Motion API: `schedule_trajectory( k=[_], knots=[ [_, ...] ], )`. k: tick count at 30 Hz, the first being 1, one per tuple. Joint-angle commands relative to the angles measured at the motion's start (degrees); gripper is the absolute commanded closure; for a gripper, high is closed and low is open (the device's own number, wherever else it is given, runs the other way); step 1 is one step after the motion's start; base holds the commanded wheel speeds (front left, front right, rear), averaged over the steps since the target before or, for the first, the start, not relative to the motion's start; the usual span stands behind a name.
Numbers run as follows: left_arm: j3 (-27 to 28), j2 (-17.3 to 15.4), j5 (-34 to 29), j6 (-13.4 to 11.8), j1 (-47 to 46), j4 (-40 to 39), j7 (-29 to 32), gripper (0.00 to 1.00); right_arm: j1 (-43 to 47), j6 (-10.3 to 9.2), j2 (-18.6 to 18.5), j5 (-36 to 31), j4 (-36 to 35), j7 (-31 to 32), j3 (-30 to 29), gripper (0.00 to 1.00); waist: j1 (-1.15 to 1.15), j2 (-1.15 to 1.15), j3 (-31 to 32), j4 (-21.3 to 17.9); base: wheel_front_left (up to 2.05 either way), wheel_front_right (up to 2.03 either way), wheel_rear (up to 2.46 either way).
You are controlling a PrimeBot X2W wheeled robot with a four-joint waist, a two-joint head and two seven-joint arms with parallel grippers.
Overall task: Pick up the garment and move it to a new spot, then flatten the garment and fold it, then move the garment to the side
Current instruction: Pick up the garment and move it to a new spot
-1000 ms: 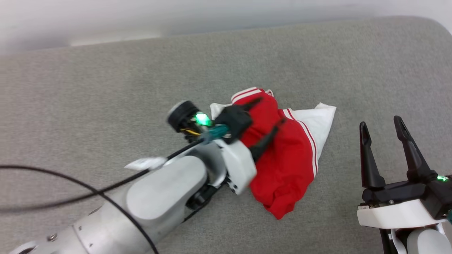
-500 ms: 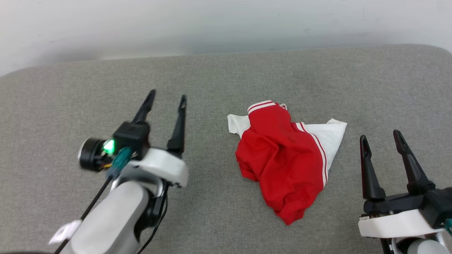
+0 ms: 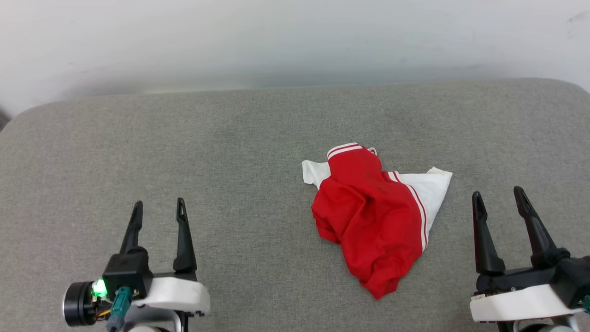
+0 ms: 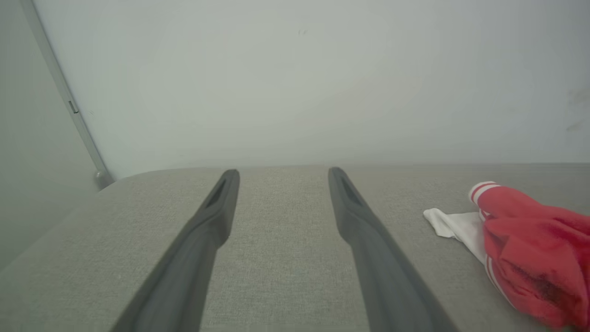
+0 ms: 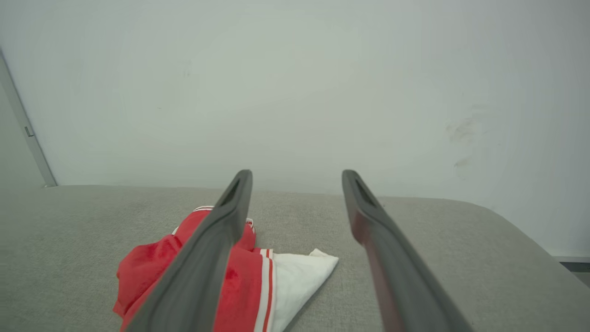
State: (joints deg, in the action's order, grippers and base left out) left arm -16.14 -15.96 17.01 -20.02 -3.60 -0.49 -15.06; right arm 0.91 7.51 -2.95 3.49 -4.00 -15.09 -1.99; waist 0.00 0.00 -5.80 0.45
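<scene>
Two grippers stand wide and empty over the counter's (image 3: 230, 152) front edge: the left gripper (image 3: 159, 202) toward the front-left corner, the right gripper (image 3: 497, 191) toward the front-right. Between them, nearer the right edge, the garment (image 3: 368, 221) lies crumpled, touching neither gripper.

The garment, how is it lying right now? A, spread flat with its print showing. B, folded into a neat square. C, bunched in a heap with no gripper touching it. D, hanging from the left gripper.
C: the garment sits crumpled on the grey surface, while the left gripper and the right gripper both stand open, apart from it on either side.
</scene>
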Motion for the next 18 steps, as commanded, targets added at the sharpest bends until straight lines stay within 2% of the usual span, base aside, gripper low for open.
schedule_trajectory(
  k=[1, 9, 18],
  knots=[
    [1.1, 0.9, -1.1, 0.9, 1.2, -0.4, -0.2, 0.0, 0.6, -0.04, 0.1, 0.7, 0.3, -0.1, -0.1, 0.0, 0.0, 0.0, 0.3, 0.0, 0.0, 0.0, 0.0],
    [6.9, 6.4, -5.5, 5.4, 6.7, -1.2, -0.2, 0.0, 2.5, -0.04, 0.1, 3.3, 1.3, -0.1, -0.3, 0.0, 0.0, 0.0, 1.8, 0.3, 0.0, 0.0, 0.0],
    [11.0, 10.4, -9.1, 10.6, 9.4, -0.6, -0.2, 0.0, 4.0, -0.04, 0.1, 4.2, 1.6, -0.1, -0.5, 0.0, 0.0, 0.0, 2.7, 1.1, 0.0, 0.0, 0.0]
  ],
)
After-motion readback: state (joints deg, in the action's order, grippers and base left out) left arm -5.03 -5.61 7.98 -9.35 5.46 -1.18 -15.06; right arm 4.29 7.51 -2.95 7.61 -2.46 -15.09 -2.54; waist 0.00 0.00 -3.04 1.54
